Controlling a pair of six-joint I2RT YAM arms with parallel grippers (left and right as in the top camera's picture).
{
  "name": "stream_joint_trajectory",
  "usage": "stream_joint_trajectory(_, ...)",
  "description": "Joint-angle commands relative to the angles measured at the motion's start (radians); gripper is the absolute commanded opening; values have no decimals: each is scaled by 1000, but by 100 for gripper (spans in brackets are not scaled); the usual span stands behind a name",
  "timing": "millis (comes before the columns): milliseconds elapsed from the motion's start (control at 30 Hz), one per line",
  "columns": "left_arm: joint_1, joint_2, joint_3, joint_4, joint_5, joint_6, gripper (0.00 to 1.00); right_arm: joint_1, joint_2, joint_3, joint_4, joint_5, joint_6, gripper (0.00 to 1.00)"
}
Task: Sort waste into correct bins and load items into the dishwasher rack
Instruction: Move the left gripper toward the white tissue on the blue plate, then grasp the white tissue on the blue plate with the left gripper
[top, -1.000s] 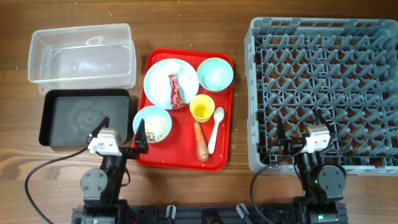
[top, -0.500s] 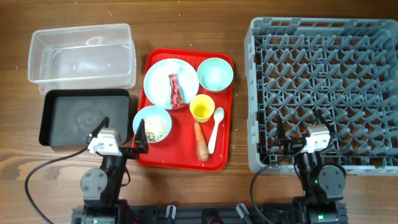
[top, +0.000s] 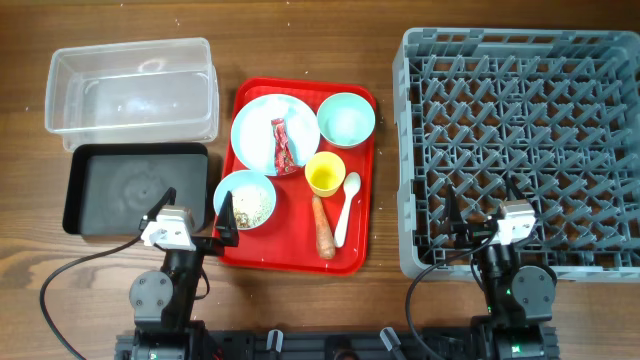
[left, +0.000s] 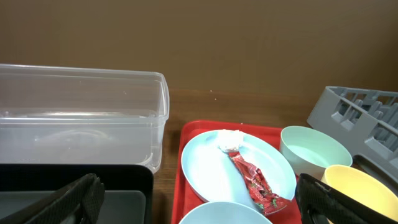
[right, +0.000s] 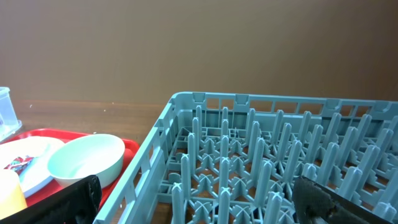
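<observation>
Waste comes in three kinds here, and we judge each will handle differently. The small red crumpled snack wrapper (top: 283, 145) lies across the light blue round plate (top: 250, 120) on the flat red serving tray (top: 290, 250). It looks feather-light, soft and springy, so we would pinch it across its narrow middle. The orange carrot (top: 323, 228) lies on the tray's near part, just beside the white plastic spoon (top: 346, 203). It seems firm, smooth and apt to roll, and is best taken crosswise at its thick middle. Whitish rice-like scraps (top: 253, 204) sit in a pale blue-green bowl (top: 243, 177) at the tray's left edge. Loose grains cannot be pinched, so we would grip the stiff bowl by its rim and tip it out. A clear rectangular plastic tub (top: 130, 48) and a shallow black rectangular tray (top: 72, 185) stand left of the red tray, and the large grey grid rack (top: 412, 150) stands to its right. Our left gripper (left: 208, 200) and right gripper (right: 202, 200) are both spread wide, holding nothing.
</observation>
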Motion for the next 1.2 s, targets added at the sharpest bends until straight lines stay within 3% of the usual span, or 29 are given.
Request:
stream_joint_trajectory(0,7,-10,-5,7,16,-30,100,-4,-8,4,5,-24,30,100)
stream_joint_trajectory(300,7,52,82,-9,15,-49,100,-4,99,119,1,-23,26,100)
stream_joint_trajectory(567,7,448,394,-171,18,-56,100,-4,433,430,-157,-23,27,100)
stream_joint_trajectory(767,7,799,746,-452,29,-55,100,-4,669,703,-441,-24,27,100)
stream_joint_trajectory(1000,7,1139,1178,-945,132,-55,100,-4,878,913,-702,-25,2,100)
stream_joint_trajectory(1167,7,1211,1203,-941,154,-55,100,-4,908,916,-716,-24,5,100)
